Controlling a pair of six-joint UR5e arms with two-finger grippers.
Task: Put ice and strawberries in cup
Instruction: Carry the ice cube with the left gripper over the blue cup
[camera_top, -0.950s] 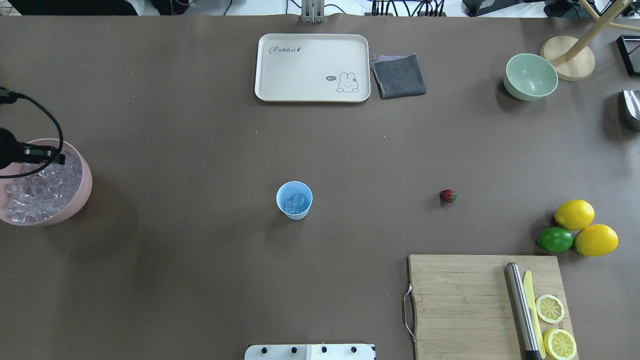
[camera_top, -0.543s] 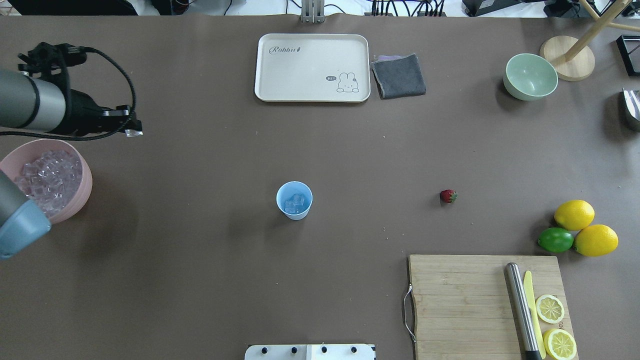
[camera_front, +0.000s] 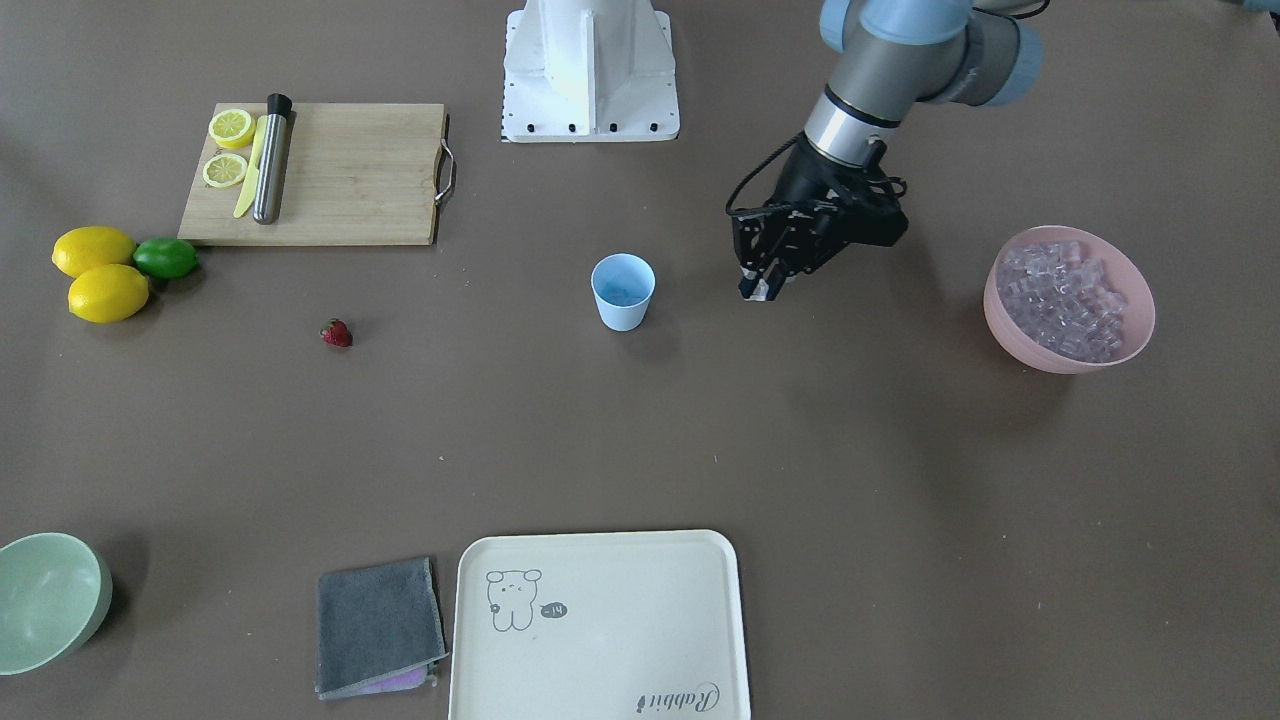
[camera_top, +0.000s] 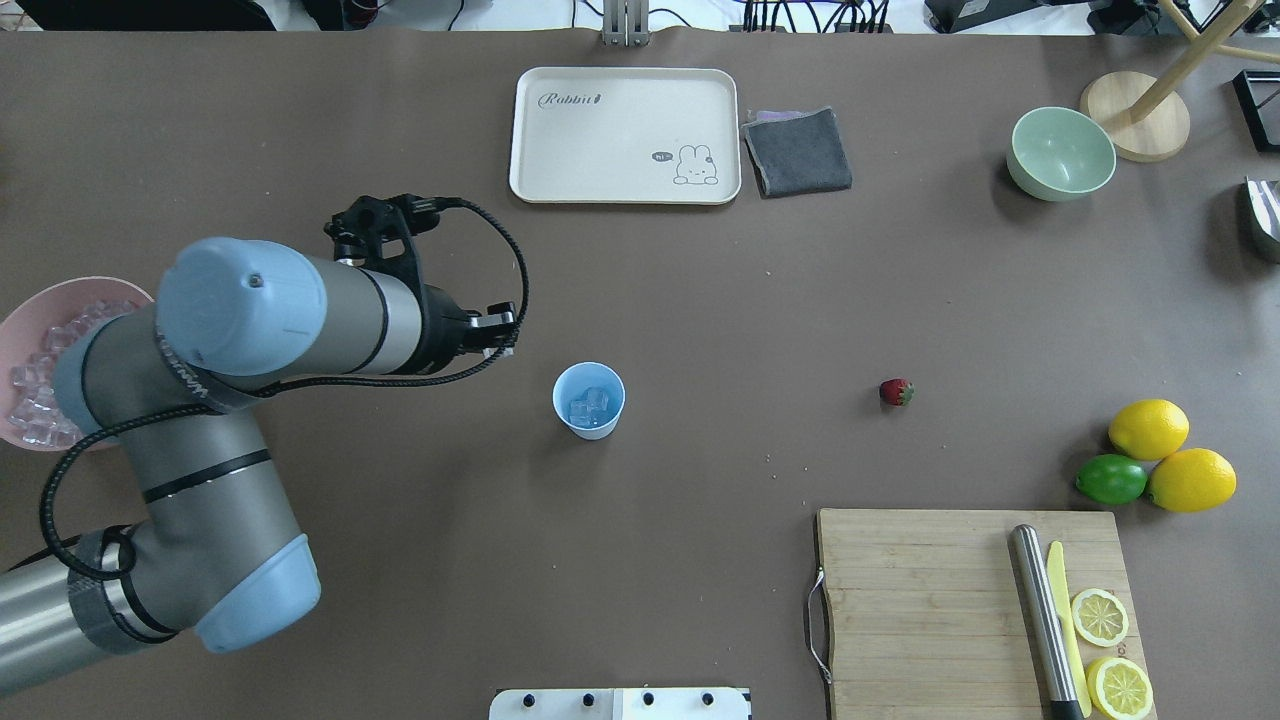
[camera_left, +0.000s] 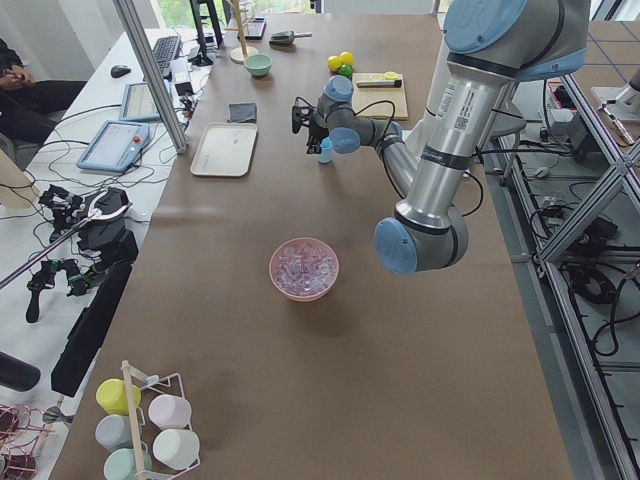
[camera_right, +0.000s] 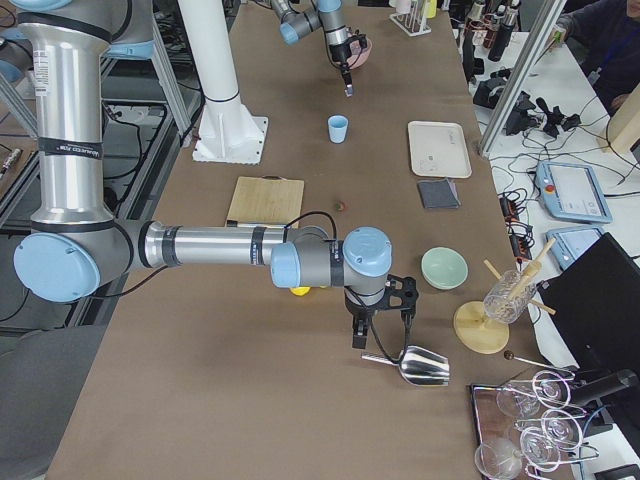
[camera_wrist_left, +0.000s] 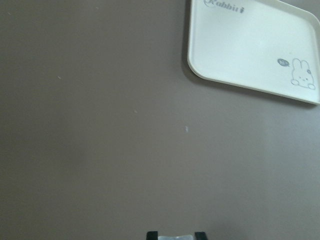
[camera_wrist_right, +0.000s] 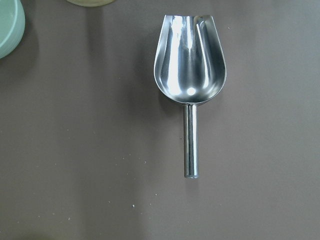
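Left gripper (camera_front: 762, 288): fingers pinched on one clear cube (camera_wrist_left: 175, 236). It hangs above the table (camera_top: 700, 300) between bowl and cup, nearer the cup and not over its mouth.
Cup (camera_front: 622, 310): upright near the table's middle, well clear of every edge. A few pieces of ice (camera_top: 588, 406) lie in the bottom.
Bowl (camera_front: 1040, 355): pink, on the robot's left, heaped with more ice (camera_front: 1065, 300). In the overhead view the left arm hides part of it.
Strawberry (camera_top: 896, 392): alone on bare table, well apart from the cup and toward the robot's right edge. Nothing touches it.
Right gripper (camera_right: 380, 338): seen only from the side, above the right end of the table, so I cannot tell how its fingers stand.
Scoop (camera_wrist_right: 190, 65): steel, lying flat on the table under the right wrist camera. It looks empty.
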